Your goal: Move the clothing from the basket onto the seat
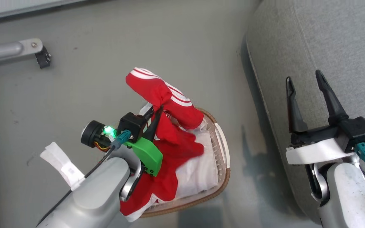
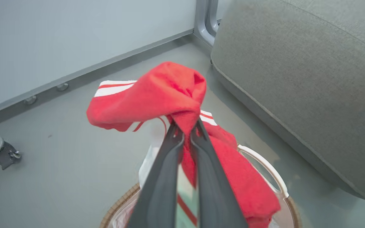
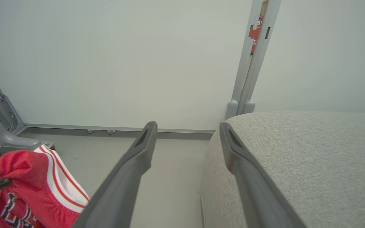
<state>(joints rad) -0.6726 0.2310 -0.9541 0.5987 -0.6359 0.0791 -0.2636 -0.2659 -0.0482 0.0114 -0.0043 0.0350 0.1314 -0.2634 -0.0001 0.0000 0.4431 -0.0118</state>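
Observation:
Red clothing with white stripes hangs bunched above the basket, pinched in my left gripper, which is shut on a fold of it. In the left wrist view the red clothing drapes over my shut left gripper, and more red cloth trails down into the basket. More red clothing and a white liner lie in the basket. The grey seat is to the right. My right gripper stands open over the seat's edge, nothing between its fingers. The right wrist view shows the clothing at lower left.
A metal frame foot with a black caster sits on the grey floor at the far left. A white strip hangs by my left forearm. A wall with a baseboard and a grey post stand behind the seat.

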